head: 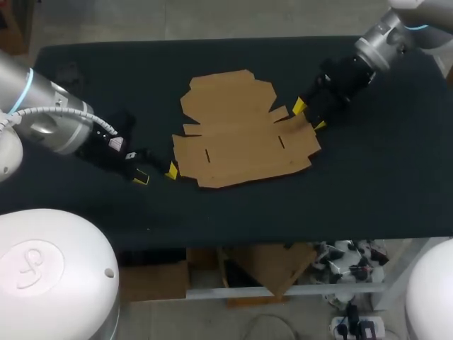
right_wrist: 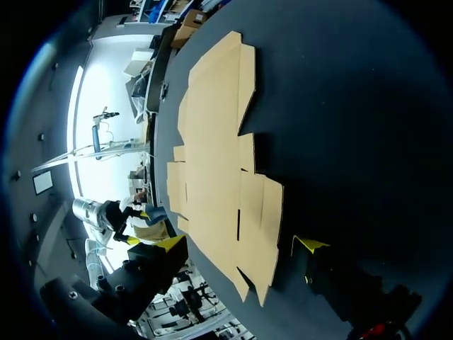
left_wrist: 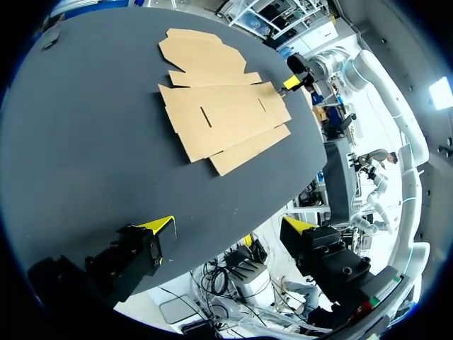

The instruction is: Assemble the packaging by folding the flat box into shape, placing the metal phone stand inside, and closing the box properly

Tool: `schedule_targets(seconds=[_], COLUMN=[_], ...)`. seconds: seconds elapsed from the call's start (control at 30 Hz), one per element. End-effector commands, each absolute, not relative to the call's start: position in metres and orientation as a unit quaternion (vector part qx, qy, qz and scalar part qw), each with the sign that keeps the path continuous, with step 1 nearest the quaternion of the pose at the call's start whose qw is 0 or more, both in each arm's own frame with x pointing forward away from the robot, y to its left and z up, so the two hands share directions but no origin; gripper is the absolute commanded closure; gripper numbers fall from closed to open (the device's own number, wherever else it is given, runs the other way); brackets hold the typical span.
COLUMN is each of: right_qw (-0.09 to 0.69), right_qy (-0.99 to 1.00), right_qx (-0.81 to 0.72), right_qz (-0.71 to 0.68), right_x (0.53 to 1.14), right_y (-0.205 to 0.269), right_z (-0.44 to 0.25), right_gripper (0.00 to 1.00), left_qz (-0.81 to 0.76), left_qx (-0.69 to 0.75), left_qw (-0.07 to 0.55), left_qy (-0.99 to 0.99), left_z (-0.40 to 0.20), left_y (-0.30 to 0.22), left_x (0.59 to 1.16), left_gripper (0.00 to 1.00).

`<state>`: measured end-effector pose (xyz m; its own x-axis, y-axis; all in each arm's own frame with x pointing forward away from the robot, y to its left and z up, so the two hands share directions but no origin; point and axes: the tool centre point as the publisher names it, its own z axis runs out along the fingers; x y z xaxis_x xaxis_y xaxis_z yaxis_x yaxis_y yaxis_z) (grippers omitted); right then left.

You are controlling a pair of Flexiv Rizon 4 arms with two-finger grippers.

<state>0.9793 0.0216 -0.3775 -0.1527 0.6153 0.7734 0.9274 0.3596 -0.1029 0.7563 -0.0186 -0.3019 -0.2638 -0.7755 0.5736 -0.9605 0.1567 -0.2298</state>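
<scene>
Box [head: 241, 138]: lying fully flat with no panel raised, about the middle of the table [head: 375, 191]. The phone stand is not showing in any view, so you are working without knowing where it is.

Right gripper [head: 309, 116]: sitting at the box's right edge with its fingers standing wide. In the wrist view the side flap [head: 301, 138] is lying between them. Nothing is showing both fingers pressing on cardboard, so I am treating it as not gripping.

Left gripper [head: 156, 173]: sitting low just off the box's front left corner. Its fingers are standing wide with nothing between them, and it is not touching the cardboard.

Risks, as judged from here:
- Nothing is pinning the box. If you are closing the right fingers on the flap and lifting, the whole sheet is probably sliding or turning on the smooth cloth instead of bending at its crease.
- The flap is lying flush on the table, so a finger coming in too high is likely skating over it, and one coming in too low is likely digging into the cloth.
- The left fingers are aiming at a corner. Pushing there is likely buckling the thin panel or spinning the box toward the right gripper.
</scene>
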Motion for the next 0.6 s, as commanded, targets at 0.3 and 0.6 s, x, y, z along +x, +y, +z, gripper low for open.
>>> schedule_targets(seconds=[0.3, 0.6], right_qw=[0.4, 0.408], right_qy=[-0.734, -0.737], right_qx=[-0.515, -0.506], right_qz=[-0.191, -0.186], right_x=[0.982, 0.9817], right_y=[0.0203, 0.019], right_z=[-0.3843, -0.3856], right_gripper=[0.0, 0.0], left_qz=[0.28, 0.278], left_qx=[0.585, 0.584], left_qw=[0.162, 0.165], left_qy=[-0.744, -0.745], left_z=[-0.3017, -0.3035], left_y=[-0.0225, -0.0264], left_x=[0.7565, 0.7595], left_gripper=[0.0, 0.0])
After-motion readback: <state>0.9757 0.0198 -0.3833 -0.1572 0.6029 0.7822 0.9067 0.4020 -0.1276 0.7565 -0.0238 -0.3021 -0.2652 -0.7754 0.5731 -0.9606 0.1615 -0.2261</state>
